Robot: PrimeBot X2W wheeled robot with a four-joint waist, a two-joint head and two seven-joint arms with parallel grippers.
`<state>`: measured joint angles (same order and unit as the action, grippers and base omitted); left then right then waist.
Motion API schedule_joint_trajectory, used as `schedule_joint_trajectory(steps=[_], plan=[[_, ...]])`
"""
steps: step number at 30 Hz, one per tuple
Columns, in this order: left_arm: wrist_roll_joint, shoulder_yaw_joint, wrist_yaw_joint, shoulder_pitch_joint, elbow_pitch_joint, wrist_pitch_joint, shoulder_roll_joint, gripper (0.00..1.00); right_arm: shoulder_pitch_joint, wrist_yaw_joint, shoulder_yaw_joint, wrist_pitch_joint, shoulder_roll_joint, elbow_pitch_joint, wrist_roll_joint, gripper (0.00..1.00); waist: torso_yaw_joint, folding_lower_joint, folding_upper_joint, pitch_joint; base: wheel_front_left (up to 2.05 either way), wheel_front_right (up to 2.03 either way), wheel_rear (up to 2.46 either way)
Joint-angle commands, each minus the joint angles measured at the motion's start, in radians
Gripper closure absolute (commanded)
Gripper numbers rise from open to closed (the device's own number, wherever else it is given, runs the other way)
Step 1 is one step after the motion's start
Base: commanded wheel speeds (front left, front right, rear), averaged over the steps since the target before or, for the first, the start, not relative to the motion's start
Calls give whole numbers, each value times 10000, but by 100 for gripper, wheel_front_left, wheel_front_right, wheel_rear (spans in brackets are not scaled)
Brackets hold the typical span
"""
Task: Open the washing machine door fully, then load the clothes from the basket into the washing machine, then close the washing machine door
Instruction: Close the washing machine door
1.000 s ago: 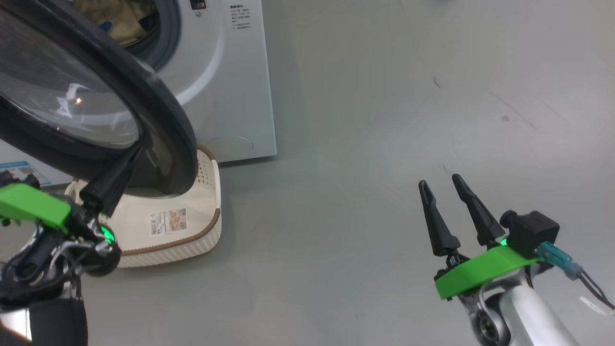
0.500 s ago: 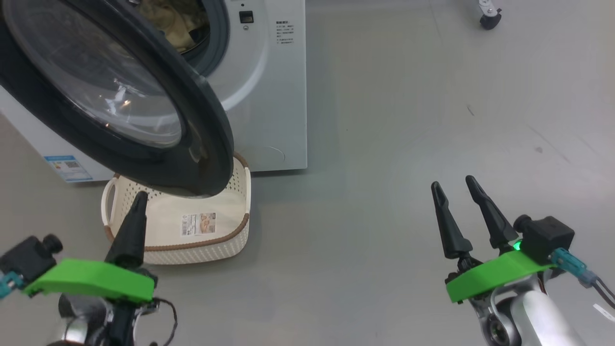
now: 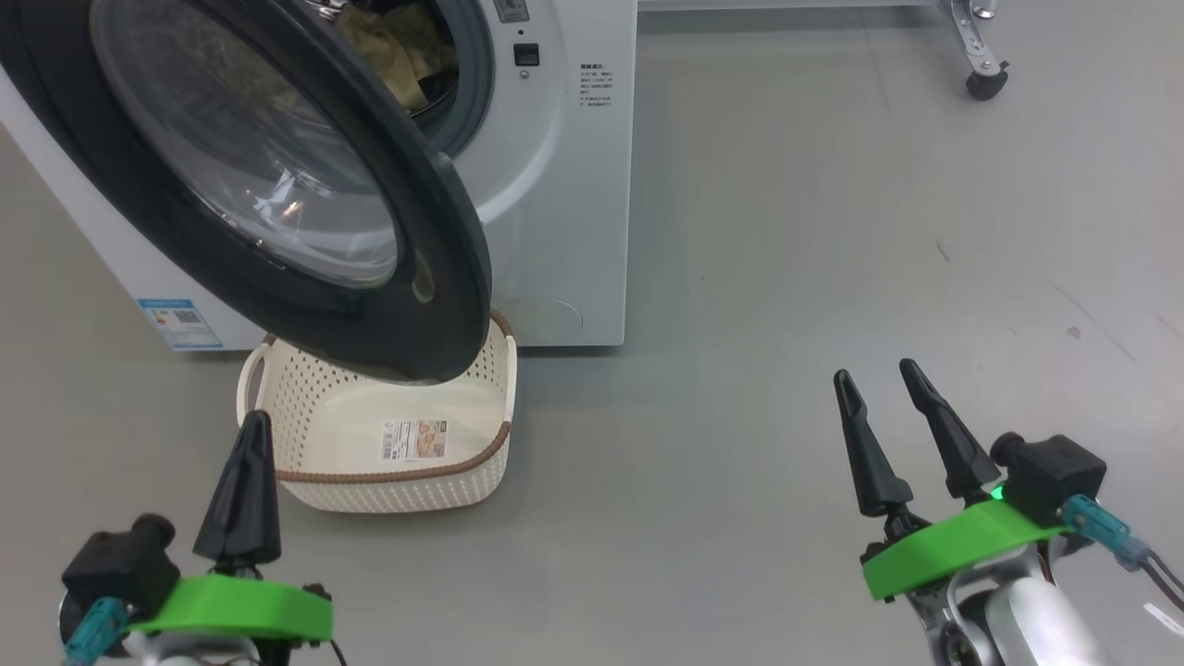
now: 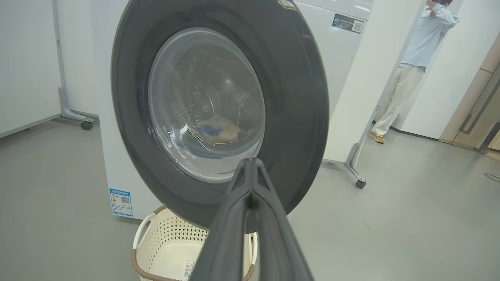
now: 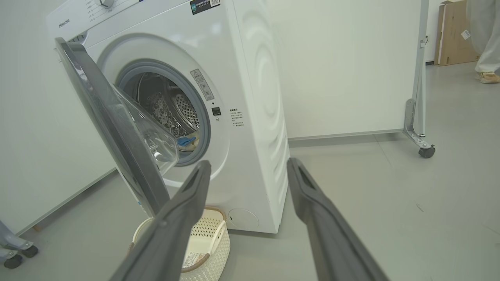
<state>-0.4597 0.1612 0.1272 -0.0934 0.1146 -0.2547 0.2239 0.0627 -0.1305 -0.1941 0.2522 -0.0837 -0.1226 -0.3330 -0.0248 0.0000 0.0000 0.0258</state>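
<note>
Grey floor: the basket sits below the part-open washing machine door; the clothes lie inside the washing machine. Left gripper closed, empty; right gripper spread apart, empty.

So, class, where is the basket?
In the head view the basket sits left of centre on the floor, before the washing machine, beneath the lower edge of the open door.

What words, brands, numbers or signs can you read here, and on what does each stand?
"Hisense": washer, top panel.
Black sticker, washer top: too small.
Blue sticker, washer front: too small.
Grey sticker, washer front: too small.
Print, washer front: too small.
Basket label: blurred.
</note>
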Motion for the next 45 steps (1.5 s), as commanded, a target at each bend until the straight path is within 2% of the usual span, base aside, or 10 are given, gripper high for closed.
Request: schedule_joint_trajectory(steps=[1,6,7,8,9,10,45], plan=[[235,-487,34,-117,-341,-67,95,100,166,-2,-150,95,-118,316,80,0,33,0,0,-14,0,0,0],[922,-431,34,153,-344,-68,-199,100,180,-2,-176,95,-123,279,64,0,138,0,0,-35,0,0,0],[1005,-370,34,186,-305,-69,-205,90,179,-2,-180,95,-120,271,63,0,155,0,0,-38,0,0,0],[1108,-312,34,213,-255,-69,-194,60,175,-2,-185,95,-118,261,62,0,171,0,0,-41,0,0,0],[1193,-277,34,233,-212,-69,-199,24,171,-2,-188,95,-116,251,62,0,186,0,0,-43,0,0,0],[1224,-263,34,250,-176,-69,-228,0,167,-2,-193,95,-114,241,61,0,197,0,0,-44,0,0,0],[1355,-54,34,128,369,-70,-177,0,211,-2,-253,95,-42,97,51,0,216,0,0,30,0,0,0]])
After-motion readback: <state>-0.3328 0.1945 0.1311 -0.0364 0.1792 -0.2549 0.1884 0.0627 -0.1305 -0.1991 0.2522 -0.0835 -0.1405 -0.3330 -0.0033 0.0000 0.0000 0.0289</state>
